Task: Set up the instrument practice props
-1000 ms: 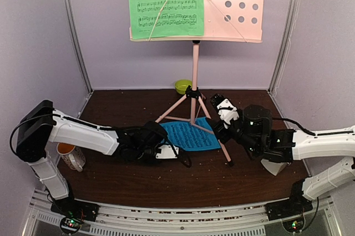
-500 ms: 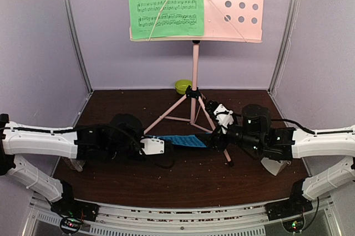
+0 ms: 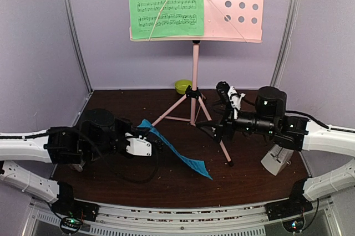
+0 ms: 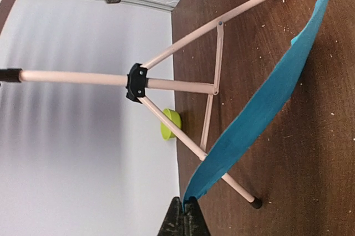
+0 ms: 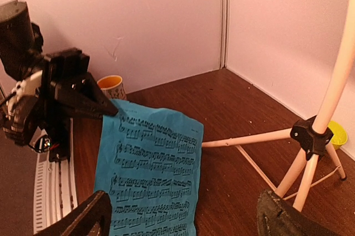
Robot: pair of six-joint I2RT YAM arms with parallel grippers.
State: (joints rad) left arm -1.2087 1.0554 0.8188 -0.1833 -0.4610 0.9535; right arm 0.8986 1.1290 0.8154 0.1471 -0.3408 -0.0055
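Blue music sheet (image 3: 176,152) hangs slantwise, its top corner pinched in the left pincer (image 3: 145,129), which is closed tight on it — the lower corner seems to rest on the tabletop (image 3: 122,178). Edge grip likely so it can be raised onto the music stand (image 3: 194,70), beside the green sheet (image 3: 165,3). Right pincer (image 3: 228,93) gapes wide, empty, near the stand's legs. Metronome (image 3: 275,161) sits far right.

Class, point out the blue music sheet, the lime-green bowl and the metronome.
blue music sheet (image 5: 150,172), right wrist view, printed middle.
lime-green bowl (image 3: 183,89), top external view, front wall.
metronome (image 3: 274,163), top external view, front face.
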